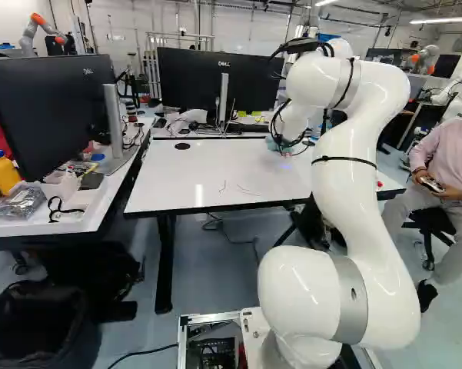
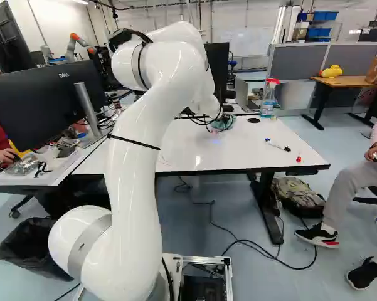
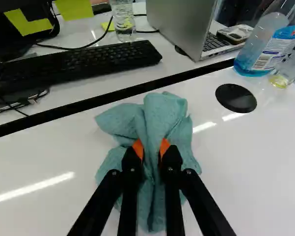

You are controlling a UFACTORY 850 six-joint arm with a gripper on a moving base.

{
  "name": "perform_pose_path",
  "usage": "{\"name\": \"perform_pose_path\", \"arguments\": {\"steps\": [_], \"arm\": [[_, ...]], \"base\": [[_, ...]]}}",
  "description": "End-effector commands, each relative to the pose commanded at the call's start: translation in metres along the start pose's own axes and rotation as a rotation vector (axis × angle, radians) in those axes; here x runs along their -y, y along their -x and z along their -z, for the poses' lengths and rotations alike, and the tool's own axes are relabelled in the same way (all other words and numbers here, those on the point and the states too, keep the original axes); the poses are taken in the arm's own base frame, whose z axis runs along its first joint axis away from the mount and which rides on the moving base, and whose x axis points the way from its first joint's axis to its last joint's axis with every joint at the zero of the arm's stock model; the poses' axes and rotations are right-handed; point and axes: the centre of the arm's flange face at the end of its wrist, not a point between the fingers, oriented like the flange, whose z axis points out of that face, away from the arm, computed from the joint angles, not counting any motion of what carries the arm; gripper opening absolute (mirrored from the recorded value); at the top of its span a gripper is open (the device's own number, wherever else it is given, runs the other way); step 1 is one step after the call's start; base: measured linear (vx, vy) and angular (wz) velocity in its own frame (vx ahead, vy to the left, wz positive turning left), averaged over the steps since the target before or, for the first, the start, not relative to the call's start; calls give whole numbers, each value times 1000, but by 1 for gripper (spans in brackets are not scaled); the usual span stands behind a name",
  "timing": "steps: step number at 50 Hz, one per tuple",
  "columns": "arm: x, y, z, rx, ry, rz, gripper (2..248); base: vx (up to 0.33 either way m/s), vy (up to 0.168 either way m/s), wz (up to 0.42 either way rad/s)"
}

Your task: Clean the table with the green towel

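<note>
My gripper is low over the far part of the white table, partly hidden by the wrist and cables in the right base view. In the wrist view the gripper is shut on the green towel, pinching its bunched middle between the orange pads. Loose folds of cloth spread around the fingers on the tabletop. Thin scribbled marks show nearer the table's front edge in the left base view.
Beyond the seam are a keyboard and laptop; a spray bottle is on its near side. A marker and a red piece lie on the table's right part. Monitors stand behind; a seated person is to the right.
</note>
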Motion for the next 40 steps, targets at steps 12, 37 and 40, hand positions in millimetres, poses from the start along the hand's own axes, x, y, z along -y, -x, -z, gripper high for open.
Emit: {"name": "perform_pose_path", "arguments": {"steps": [12,37,40], "arm": [[-8,-9,-19,-24,8,-6,55],[14,-23,-48,-62,-15,11,55],[19,-22,-46,-60,-19,14,55]], "base": [[0,0,0],[0,0,0],[0,0,0]]}}
